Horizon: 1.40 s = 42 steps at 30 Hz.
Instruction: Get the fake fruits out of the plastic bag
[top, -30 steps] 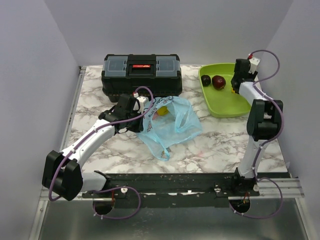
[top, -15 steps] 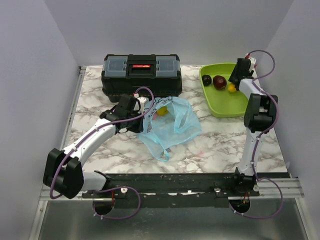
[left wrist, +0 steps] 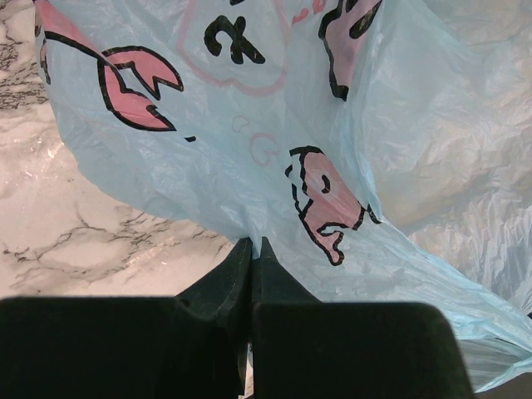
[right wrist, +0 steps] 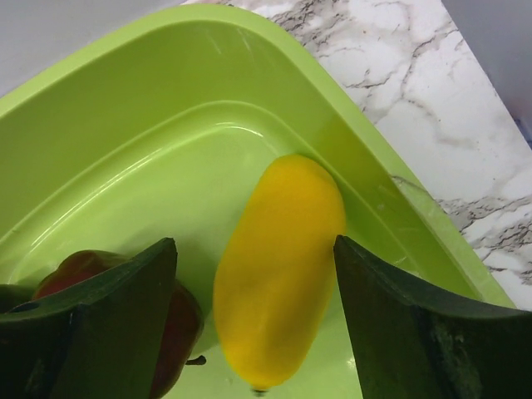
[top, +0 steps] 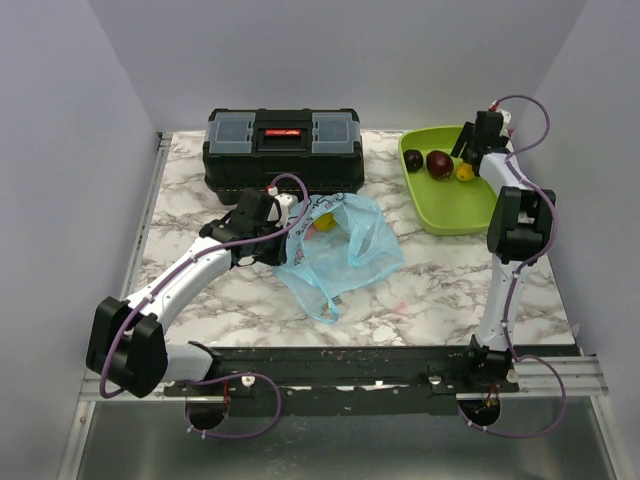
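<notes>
Yellow fruit [right wrist: 278,266] hugs the tray [right wrist: 366,166] wall below open right jaws — left jaws pinch the bag [left wrist: 416,166].

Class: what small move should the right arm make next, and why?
Probably lift the right tool clear: its jaws stand open either side of the yellow fruit, which lies in the tray, and another fruit shows in the bag.

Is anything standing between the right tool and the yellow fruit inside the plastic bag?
Between them stand the tray's left wall and the dark red fruit. The right tool hovers open over the green tray. The yellow fruit sits inside the plastic bag, perhaps under its film, right beside the left tool, shut on the bag.
</notes>
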Tool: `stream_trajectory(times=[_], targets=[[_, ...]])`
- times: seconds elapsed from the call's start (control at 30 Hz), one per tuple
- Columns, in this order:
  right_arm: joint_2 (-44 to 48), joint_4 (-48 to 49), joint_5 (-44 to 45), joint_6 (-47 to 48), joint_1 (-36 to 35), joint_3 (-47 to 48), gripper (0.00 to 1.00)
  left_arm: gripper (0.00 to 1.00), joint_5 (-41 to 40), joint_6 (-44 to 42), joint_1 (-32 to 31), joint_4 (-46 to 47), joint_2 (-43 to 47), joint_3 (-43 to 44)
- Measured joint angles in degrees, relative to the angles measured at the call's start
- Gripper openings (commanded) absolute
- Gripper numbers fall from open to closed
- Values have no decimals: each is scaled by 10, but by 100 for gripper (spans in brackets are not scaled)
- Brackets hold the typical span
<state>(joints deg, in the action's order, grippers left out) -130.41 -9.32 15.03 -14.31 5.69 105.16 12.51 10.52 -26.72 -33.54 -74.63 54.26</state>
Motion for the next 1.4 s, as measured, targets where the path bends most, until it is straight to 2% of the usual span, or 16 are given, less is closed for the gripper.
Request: stream_trajectory(times=[0.23, 0.37, 0.8, 1.07, 1.23, 1.4], targets=[[5, -28, -4, -7, 0, 1, 79, 0, 0, 0, 0, 0, 0, 0], [39, -36, -16, -22, 0, -25, 78, 0, 0, 0, 0, 0, 0, 0], [297, 33, -112, -95, -1, -348, 75, 0, 2, 0, 0, 0, 0, 0], [416, 37, -162, -108, -15, -459, 75, 0, 9, 0, 0, 0, 2, 0], [500, 46, -182, -124, -59, -489, 75, 0, 13, 0, 0, 0, 3, 0], [557, 53, -187, -149, -167, -502, 75, 0, 15, 0, 0, 0, 3, 0]])
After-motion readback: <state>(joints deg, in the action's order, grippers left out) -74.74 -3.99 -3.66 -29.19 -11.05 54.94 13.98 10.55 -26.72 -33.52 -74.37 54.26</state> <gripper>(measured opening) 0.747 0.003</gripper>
